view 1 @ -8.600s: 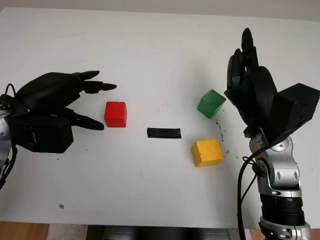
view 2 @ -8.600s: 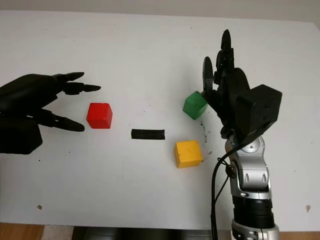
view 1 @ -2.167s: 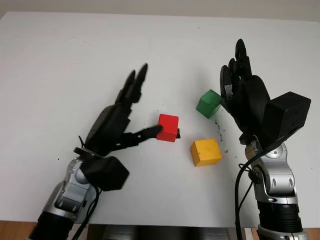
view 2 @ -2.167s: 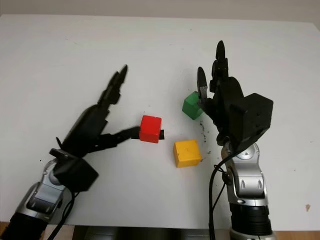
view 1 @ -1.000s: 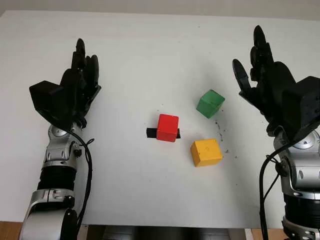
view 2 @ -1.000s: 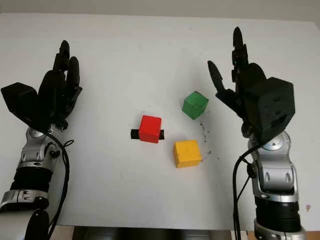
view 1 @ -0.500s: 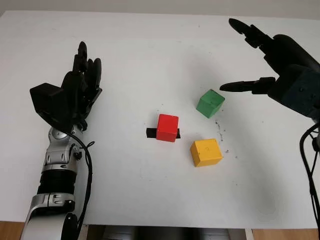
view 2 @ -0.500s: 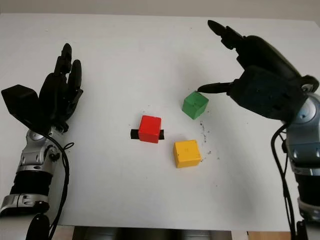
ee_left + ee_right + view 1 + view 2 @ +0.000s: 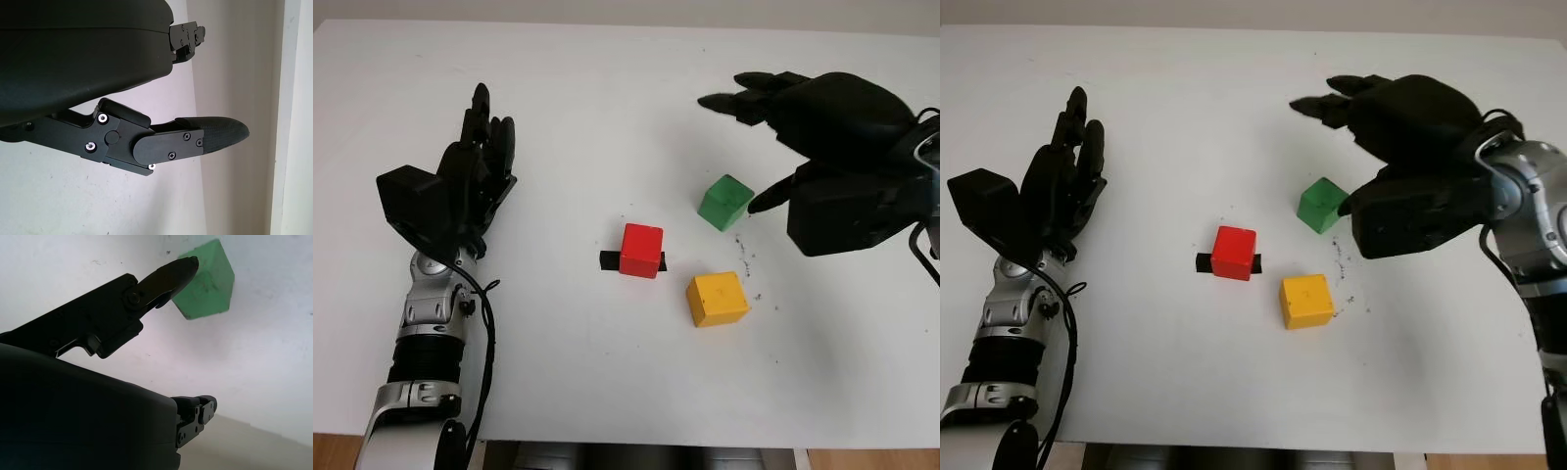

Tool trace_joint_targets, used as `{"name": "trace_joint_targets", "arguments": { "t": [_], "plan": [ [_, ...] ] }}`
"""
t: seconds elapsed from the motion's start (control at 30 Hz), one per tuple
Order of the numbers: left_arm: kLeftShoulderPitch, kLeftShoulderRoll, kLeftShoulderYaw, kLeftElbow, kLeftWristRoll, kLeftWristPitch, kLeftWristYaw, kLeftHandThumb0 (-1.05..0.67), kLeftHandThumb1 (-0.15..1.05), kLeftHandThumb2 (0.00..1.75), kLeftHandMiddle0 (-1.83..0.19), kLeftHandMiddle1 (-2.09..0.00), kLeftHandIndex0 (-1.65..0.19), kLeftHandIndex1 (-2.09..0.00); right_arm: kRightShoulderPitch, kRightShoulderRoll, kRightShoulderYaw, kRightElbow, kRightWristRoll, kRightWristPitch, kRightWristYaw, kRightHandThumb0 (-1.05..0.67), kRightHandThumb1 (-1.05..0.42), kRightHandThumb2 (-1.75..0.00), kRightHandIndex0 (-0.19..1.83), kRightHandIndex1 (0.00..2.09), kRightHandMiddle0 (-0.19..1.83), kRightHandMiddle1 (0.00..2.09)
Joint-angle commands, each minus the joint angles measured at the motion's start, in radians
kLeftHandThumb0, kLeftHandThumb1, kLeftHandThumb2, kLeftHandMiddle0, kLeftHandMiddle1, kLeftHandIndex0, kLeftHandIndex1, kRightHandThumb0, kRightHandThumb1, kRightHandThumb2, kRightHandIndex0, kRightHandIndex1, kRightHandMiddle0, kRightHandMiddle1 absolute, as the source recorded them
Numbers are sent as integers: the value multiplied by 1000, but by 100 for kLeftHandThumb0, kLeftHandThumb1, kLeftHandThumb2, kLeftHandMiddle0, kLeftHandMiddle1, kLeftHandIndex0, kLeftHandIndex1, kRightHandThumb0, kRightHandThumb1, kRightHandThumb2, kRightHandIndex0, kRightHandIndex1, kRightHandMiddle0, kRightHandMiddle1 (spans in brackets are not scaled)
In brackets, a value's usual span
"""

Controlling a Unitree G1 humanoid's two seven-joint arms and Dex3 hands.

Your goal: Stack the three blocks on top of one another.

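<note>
While the black three-finger left hand (image 9: 470,171) stands open and upright at the left of the frame, the black right hand (image 9: 822,127) hovers open at the upper right, holding nothing, its thumb tip just beside the green wooden cube (image 9: 725,203). The red cube (image 9: 641,250) sits mid-frame on a black tape strip (image 9: 608,260) on the white table (image 9: 607,88); the yellow cube (image 9: 718,298) lies lower right of it.

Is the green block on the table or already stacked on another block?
On the table: the green block sits alone on the white table, apart from the red block and yellow block.
</note>
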State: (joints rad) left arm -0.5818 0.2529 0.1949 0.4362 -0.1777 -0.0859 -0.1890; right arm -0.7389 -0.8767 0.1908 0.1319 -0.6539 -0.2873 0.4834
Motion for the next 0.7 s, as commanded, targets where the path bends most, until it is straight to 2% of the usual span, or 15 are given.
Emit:
{"name": "trace_joint_targets", "arguments": {
  "t": [0.0, 0.33, 0.5, 0.67],
  "plan": [
    [4, 3, 0, 2, 7, -17, -3, -77, 105, 56, 14, -5, 15, -5, -25, -19, 11, 13, -20, -30, -8, -57, -78, -6, 12, 9, 21, 14],
    [0, 1, -3, -1, 23, -13, 9, -77, 105, 56, 15, -5, 15, -6, -43, -14, 23, 101, -44, -126, -30, -57, -79, -6, 14, 7, 24, 12],
    [8, 5, -5, -11, 26, -11, 11, -78, 105, 57, 15, -5, 15, -5, 11, -36, -49, -51, 58, -76, 55, -60, -83, -7, 12, 6, 22, 9],
    [6, 4, -4, -2, 26, -20, 11, -77, 105, 58, 15, -6, 14, -6, 118, -80, -132, -247, 135, -85, 103, -57, -84, -6, 12, 6, 24, 9]
  ]
}}
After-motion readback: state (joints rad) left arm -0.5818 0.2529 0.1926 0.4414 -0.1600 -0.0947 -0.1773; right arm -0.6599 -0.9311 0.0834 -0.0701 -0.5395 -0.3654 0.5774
